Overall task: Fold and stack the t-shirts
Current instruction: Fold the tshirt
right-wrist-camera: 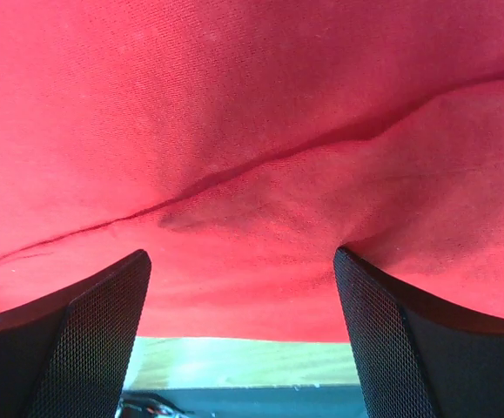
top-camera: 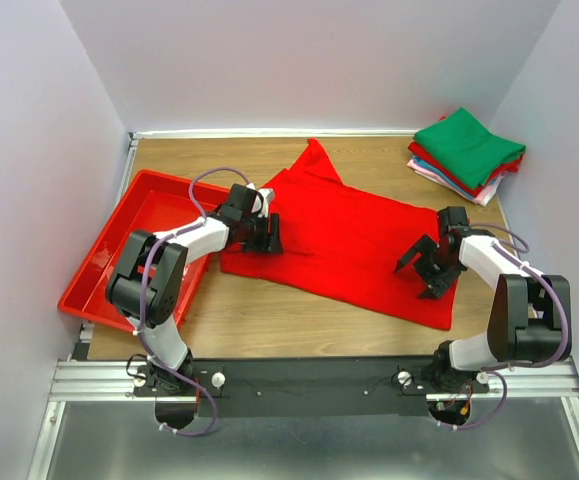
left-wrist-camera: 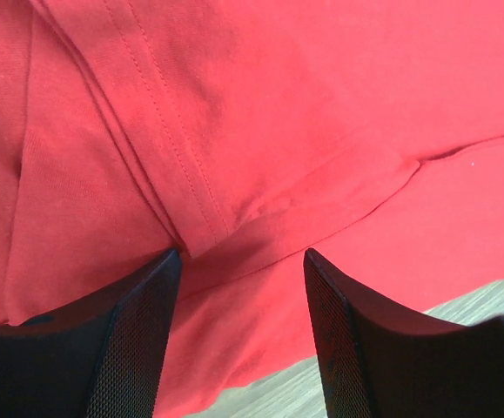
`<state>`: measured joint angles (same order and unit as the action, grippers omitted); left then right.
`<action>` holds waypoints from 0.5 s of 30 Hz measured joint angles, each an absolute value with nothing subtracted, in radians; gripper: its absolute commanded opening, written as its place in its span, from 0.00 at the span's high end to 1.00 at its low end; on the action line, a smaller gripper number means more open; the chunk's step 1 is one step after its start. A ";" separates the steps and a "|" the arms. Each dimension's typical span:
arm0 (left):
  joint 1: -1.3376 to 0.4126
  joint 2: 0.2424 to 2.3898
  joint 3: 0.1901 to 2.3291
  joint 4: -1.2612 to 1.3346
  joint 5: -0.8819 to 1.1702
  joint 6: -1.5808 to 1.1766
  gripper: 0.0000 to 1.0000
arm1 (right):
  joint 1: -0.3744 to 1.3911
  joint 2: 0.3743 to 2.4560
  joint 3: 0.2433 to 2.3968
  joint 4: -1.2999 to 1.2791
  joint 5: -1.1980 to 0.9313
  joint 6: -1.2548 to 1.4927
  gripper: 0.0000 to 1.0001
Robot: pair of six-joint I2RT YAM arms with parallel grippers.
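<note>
Red shirt (top-camera: pixel 349 235) lies flat. Left gripper (top-camera: pixel 267 238) at its 9 o'clock edge, right gripper (top-camera: pixel 424 270) at 4, both jaws open. Pinch both edges squarely, lift evenly.

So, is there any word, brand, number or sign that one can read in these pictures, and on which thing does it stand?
None can be read in any view.
The red t-shirt shows only plain cloth and seams.
The folded stack shows no print.
The red tray carries no label.
</note>
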<state>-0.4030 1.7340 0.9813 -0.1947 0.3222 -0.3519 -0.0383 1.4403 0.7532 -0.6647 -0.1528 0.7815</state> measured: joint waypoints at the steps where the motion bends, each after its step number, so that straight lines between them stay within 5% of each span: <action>1: -0.404 1.734 0.984 -0.200 0.318 -0.353 0.34 | -0.038 1.438 0.752 -0.677 -0.154 0.782 0.07; 7: -0.408 1.745 1.011 -0.243 0.283 -0.371 0.45 | -0.038 1.438 0.761 -0.733 -0.155 0.780 0.07; 15: -0.408 1.804 1.084 -0.292 0.223 -0.390 0.79 | -0.038 1.440 0.807 -0.757 -0.154 0.770 0.07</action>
